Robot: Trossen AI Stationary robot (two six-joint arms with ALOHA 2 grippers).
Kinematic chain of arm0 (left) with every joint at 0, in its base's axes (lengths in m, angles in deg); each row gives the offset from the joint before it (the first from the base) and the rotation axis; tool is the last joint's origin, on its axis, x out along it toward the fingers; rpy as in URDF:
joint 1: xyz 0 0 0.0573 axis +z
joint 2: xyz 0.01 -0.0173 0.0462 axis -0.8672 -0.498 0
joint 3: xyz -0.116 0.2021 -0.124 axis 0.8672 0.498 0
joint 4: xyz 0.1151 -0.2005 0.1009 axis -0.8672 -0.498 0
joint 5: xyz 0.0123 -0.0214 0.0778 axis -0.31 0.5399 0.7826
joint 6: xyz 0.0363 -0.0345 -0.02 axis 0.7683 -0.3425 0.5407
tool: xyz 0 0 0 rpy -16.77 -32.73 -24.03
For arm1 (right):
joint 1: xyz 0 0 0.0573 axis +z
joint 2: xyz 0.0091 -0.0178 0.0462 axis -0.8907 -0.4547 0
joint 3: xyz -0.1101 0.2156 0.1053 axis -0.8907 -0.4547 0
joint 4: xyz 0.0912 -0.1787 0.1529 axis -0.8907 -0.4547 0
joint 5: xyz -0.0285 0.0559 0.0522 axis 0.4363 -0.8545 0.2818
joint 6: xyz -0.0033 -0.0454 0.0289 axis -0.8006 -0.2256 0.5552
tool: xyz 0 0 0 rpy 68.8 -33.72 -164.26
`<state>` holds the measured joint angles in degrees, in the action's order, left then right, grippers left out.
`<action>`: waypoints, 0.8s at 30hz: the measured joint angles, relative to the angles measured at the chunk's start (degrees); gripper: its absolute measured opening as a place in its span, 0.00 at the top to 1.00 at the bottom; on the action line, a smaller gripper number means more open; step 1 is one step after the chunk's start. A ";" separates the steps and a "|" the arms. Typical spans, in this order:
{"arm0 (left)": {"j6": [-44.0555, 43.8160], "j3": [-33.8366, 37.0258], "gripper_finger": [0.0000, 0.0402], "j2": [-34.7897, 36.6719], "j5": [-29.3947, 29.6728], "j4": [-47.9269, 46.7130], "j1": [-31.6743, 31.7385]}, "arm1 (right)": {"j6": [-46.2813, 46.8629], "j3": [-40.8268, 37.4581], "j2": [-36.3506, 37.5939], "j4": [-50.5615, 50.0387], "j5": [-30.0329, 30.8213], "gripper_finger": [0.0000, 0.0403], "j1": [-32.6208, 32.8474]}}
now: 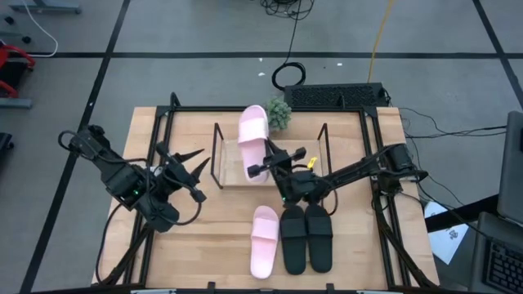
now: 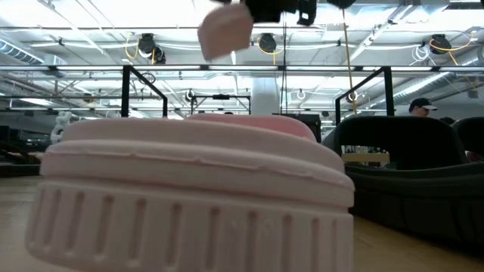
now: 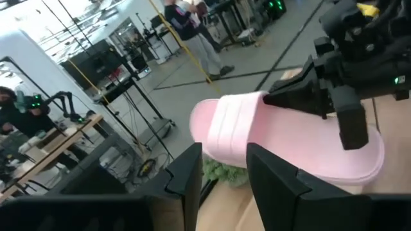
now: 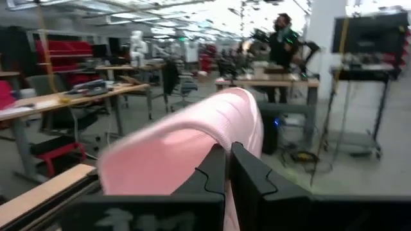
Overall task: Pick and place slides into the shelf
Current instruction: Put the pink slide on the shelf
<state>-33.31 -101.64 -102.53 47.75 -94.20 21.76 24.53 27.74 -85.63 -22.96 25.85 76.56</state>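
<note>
Tabletop point(image 1: 204, 237) of pale wood planks, black frame rails along both side edges; grey floor with dark tape lines all around. Left gripper point(image 1: 194, 173) hangs over the table's left half, fingers apart, nothing between them. Shelf point(image 1: 233, 176) sits at the table's middle toward the far edge, wooden base, thin black rod ends. Right gripper point(image 1: 263, 167) is clamped on the strap of a pink slide point(image 1: 252, 131), holding it above the shelf with its toe past the shelf's far side. Second pink slide point(image 1: 264, 239) lies near the front edge, the black pair point(image 1: 307, 238) just beside it on the right. Small green plant point(image 1: 279, 113) at the far edge. Low view is mostly blocked by the near pink slide; workshop benches and a person show behind, blurred
</note>
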 joint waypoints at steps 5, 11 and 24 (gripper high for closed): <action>-0.30 0.00 0.69 0.22 -1.15 -3.47 0.00 | 7.70 0.00 -2.86 -0.14 0.71 1.00 0.32; -0.82 0.00 0.69 2.08 -1.99 -7.15 -0.02 | 13.59 -0.01 -5.05 -1.38 3.67 1.00 0.94; -7.75 0.02 0.69 9.34 -5.96 -12.81 -0.02 | 23.97 7.28 -5.21 -19.90 -0.84 1.00 0.26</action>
<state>-41.06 -101.62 -93.19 41.79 -107.00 21.74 48.49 35.03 -90.84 -42.86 25.02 76.82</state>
